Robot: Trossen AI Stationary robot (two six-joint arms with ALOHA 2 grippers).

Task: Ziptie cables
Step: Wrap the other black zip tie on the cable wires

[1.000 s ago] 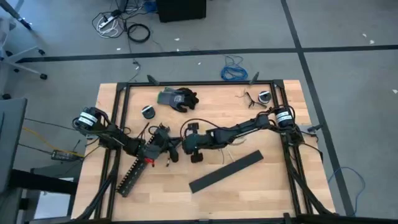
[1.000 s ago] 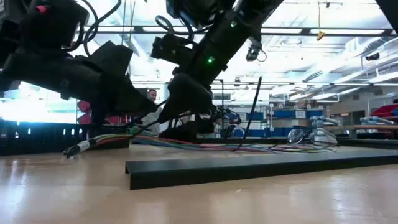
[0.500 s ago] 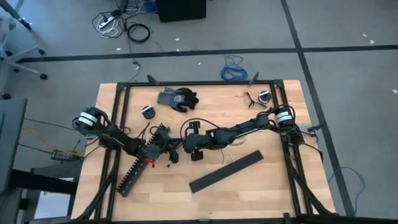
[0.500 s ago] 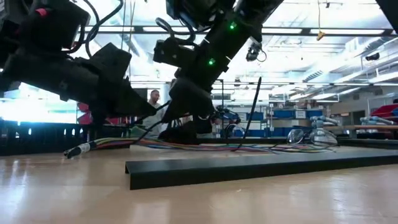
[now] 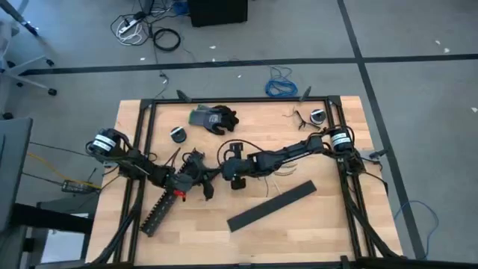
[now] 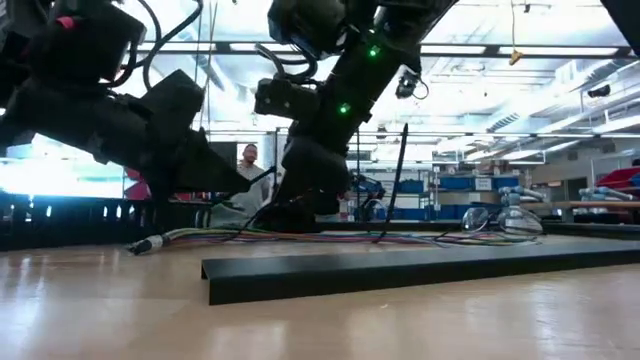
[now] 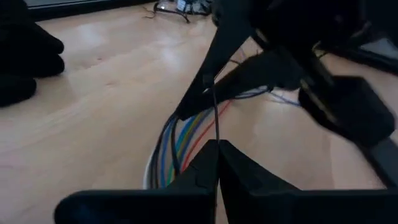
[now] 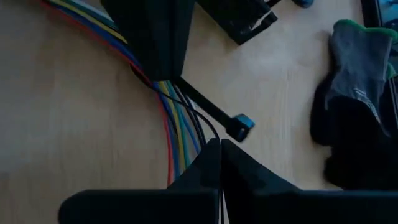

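Centrally on the pale wooden tabletop, the loose bundle of thin coloured wires lies flat between two dark robot arms that meet at the middle. Both the left claw and the right claw have their fingers pressed together over the bundle, each apparently pinching a thin black plastic ziptie strip beside the wires. Nearby lies a wide flat black bar.

Quick count: two arms over the worktop, one bundle of cables, one ziptie that I can actually make out, one pair of dark gloves, one flat black bar, one slotted black duct.
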